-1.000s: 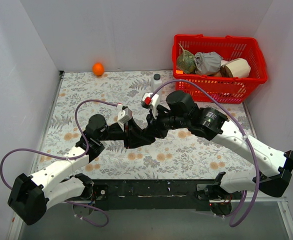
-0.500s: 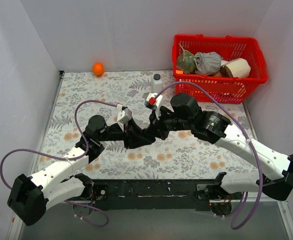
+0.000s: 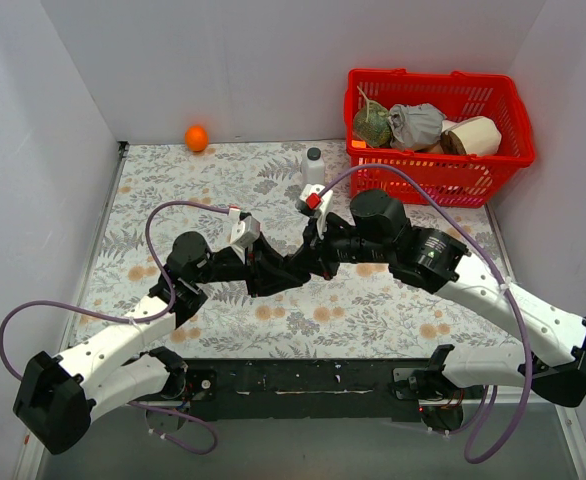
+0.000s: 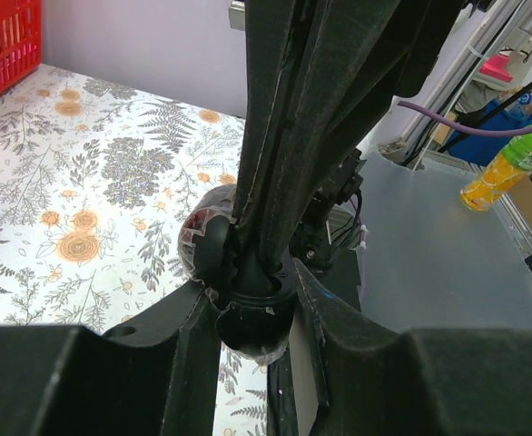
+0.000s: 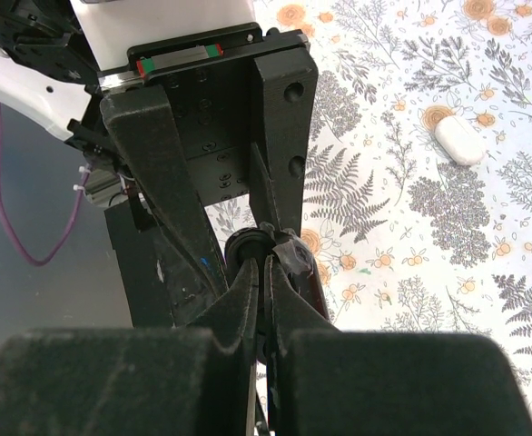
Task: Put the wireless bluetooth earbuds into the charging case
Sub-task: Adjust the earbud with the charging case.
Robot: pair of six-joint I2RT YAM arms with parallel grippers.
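Table: basket far right, ball far left (bottle between)

Black case, red basket, orange ball, cloth of grey ferns, orange flowers.

Glossy black charging case held aloft; whitish pebble-shaped case lies on tabletop.

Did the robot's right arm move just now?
Yes. In the top view the right arm has turned slightly, its fingertips staying in nearly the same place.
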